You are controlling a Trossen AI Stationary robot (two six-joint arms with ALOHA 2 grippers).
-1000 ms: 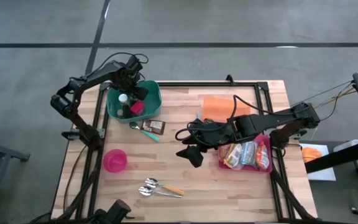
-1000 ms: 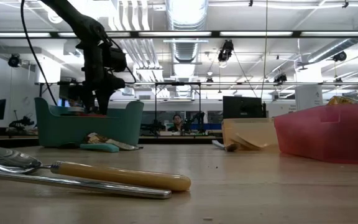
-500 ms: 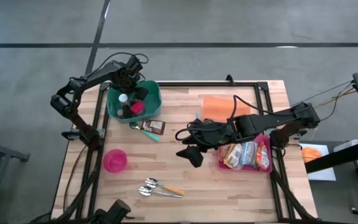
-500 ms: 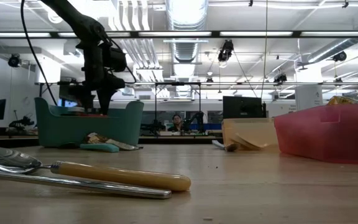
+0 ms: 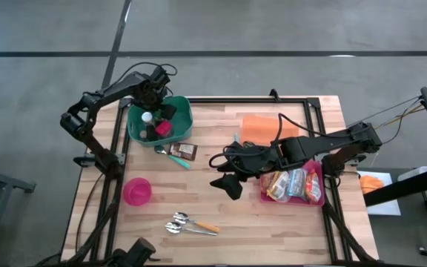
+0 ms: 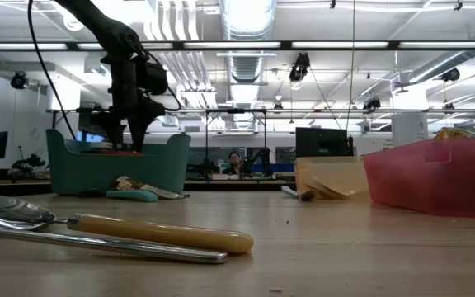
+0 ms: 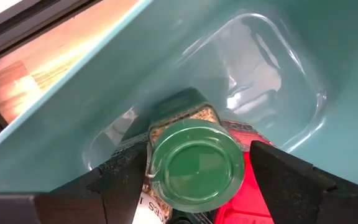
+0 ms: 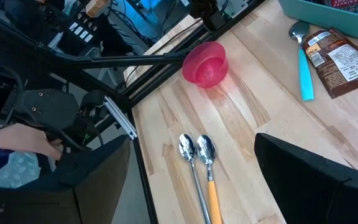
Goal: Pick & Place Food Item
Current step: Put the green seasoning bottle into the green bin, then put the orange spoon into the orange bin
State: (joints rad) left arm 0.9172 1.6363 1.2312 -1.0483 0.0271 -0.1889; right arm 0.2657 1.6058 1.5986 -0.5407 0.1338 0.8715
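Since the green-lidded jar sits down inside the teal bin, between my left end effector's two fingers, which stand apart on either side of its lid with a little gap showing, I judge the step in hand to be the let-go of a placed food item. To do it well I should lift straight up out of the bin, so that neither finger drags the lid or tips the jar onto the red packet lying beside it. The bin walls are close around me, so any sideways swing would risk a knock on the rim.

My right end effector waits over the middle of the counter, its fingers spread and empty, near the red tray of wrapped snacks.

On the wooden counter lie a teal-handled spoon and a brown packet just beside the bin, a pink bowl toward the left, two spoons at the front edge, and an orange cloth at the back. Beyond the counter is an open workshop with ceiling lights and a person seated far off; the right wrist view catches a blue sleeve by a stand.
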